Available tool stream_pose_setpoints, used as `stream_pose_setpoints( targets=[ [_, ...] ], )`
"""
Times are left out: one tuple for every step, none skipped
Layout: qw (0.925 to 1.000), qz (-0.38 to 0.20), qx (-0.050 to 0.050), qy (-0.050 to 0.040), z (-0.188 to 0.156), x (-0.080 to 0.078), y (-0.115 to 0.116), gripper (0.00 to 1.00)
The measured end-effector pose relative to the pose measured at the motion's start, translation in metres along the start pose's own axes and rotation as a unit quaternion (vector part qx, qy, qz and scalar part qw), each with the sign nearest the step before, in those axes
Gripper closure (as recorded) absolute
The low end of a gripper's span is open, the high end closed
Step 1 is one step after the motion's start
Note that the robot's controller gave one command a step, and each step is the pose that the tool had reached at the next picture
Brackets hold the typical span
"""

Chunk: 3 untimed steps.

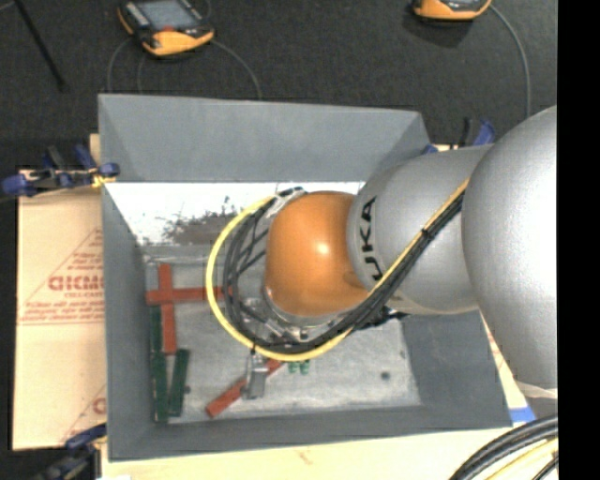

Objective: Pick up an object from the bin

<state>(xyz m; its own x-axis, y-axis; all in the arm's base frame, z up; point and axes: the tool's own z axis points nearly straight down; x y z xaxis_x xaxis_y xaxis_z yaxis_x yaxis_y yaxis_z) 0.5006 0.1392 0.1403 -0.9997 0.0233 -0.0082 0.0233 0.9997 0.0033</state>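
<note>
Gripper (255, 377) low at the red stick (225, 402), lower middle of the bin (281, 141) floor, spread or clamped you cannot tell; likely the grasp step, so confirm your hold before lifting.

This is looking like a robot lab: a KUKA arm (441, 234), wearing an orange cover (309, 253) and trailing cables (217, 292), is reaching into a grey metal bin (281, 141), while two wired orange-and-black devices (164, 26) are lying on the dark floor (309, 56).
</note>
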Motion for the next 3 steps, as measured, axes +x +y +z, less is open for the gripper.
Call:
stream_pose_setpoints(
  targets=[
    [0.9994,-0.036,0.001,0.002,0.059,-0.004,-0.024,0.0],
    [0.9999,-0.011,0.001,0.0034,0.052,0.02,-0.003,1.0],
    [0.9999,-0.01,0.001,0.0034,0.052,0.02,-0.003,1.0]
  ],
)
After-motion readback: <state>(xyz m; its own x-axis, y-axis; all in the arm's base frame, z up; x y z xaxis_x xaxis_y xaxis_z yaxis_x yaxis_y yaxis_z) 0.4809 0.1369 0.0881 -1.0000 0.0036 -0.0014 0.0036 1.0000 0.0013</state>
